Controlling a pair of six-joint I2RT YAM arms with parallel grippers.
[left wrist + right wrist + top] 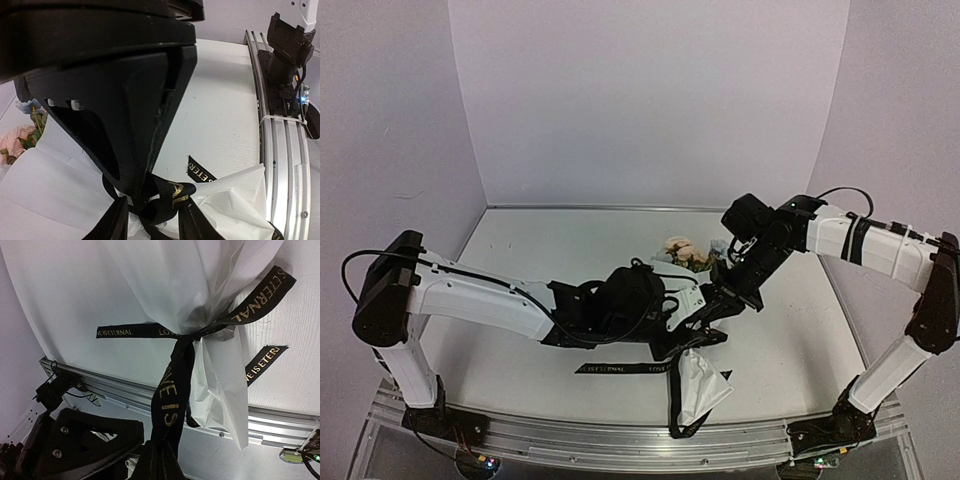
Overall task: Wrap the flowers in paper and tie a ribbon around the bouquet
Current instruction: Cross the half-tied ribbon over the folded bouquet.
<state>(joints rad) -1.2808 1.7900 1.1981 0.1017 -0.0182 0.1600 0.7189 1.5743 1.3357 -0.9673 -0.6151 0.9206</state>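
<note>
black ribbon (170, 385) tied round one white paper bouquet (165, 285), right claw (159, 461) clenched on its tail, left claw (700, 338) partly open, whether moving unclear

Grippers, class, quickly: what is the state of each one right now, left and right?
Left gripper: at the ribbon knot; partly open; whether it is moving cannot be told.
Right gripper: closed on the ribbon.

One white table (550, 250) had one metal rail (620, 445) along its near edge. There were two robot arms, the left arm (470, 295) and the right arm (865, 240). Between them lay one bunch of flowers (685, 250), one sheet of white paper (702, 385) and one black ribbon (620, 369). The separate blooms were too small to count.
</note>
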